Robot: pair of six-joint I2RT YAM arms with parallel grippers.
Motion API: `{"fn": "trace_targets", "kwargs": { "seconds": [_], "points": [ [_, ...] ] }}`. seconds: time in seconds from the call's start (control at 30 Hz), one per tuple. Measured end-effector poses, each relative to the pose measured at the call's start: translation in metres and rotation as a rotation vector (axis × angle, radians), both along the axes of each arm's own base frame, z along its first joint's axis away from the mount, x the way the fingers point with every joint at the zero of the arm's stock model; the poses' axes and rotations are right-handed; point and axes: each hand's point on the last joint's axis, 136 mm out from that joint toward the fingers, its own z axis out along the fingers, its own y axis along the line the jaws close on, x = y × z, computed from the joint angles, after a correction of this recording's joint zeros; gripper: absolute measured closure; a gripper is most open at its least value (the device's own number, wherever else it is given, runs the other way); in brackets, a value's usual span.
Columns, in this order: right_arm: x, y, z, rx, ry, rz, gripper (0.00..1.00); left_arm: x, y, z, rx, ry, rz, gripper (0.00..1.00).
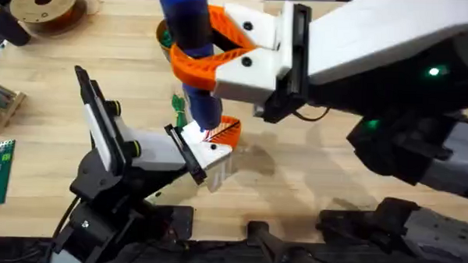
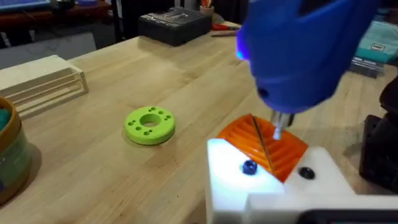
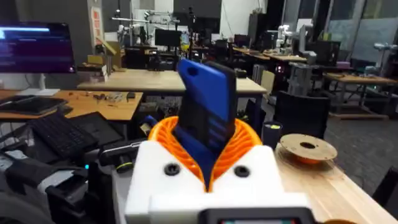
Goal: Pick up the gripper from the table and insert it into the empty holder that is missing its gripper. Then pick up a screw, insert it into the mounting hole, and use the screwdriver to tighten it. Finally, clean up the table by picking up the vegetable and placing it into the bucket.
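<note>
One pincer, right [image 1: 221, 45], clamps screwdriver [image 1: 192, 48]; left wrist cam shows bit on gripper [image 2: 264, 146]; left pincer state unclear.

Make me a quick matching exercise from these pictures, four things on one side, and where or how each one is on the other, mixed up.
Things:
1. screwdriver
2. lime-green ring
3. filament spool
4. right gripper

States:
A. lying flat on the table, apart from the arms
B. at the table's far left corner
C. held upright, its bit down at a screw on the white mount
D. shut around a blue body

Pairs: 1-C, 2-A, 3-B, 4-D
</note>
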Motion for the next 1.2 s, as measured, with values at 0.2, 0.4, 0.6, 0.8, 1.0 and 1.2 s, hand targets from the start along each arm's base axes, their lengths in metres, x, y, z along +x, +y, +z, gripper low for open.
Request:
{"fn": "trace_targets", "kwargs": {
  "seconds": [0.2, 0.4, 0.6, 0.8, 1.0, 1.2],
  "points": [
    [0.002, 0.004, -0.001, 0.015, -0.014, 0.003, 0.972, 0.000, 0.000, 0.000, 0.000, 0.000, 0.000, 0.990],
    [0.001, 0.007, -0.003, 0.013, -0.016, 0.011, 0.972, 0.000, 0.000, 0.000, 0.000, 0.000, 0.000, 0.990],
    [0.001, 0.011, -0.006, 0.009, -0.009, 0.009, 0.972, 0.000, 0.000, 0.000, 0.000, 0.000, 0.000, 0.990],
    [0.002, 0.012, -0.007, 0.007, -0.007, -0.001, 0.972, 0.000, 0.000, 0.000, 0.000, 0.000, 0.000, 0.990],
    [0.004, 0.016, -0.010, 0.007, -0.023, -0.003, 0.972, 0.000, 0.000, 0.000, 0.000, 0.000, 0.000, 0.990],
    [0.005, 0.019, -0.016, -0.002, -0.012, -0.003, 0.972, 0.000, 0.000, 0.000, 0.000, 0.001, 0.001, 0.990]
  ]
}}
